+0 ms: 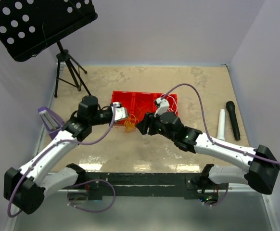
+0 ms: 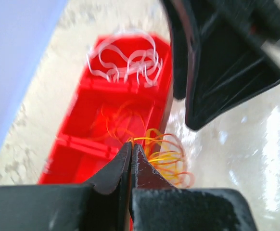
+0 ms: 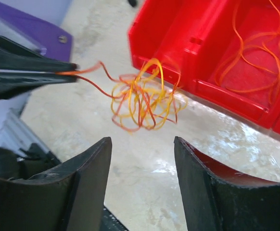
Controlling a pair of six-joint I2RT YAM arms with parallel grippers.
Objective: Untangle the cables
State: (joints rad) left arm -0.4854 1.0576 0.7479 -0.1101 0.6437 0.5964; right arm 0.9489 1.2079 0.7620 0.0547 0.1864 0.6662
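Left fingers (image 2: pixel 115 171) clenched on orange cable tangle (image 3: pixel 145 102) strand, right fingers (image 3: pixel 89 166) spread, empty

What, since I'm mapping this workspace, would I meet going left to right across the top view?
music stand → left gripper → cable tangle → right gripper → white tube → microphone. The red bin is left out because it overlaps several.
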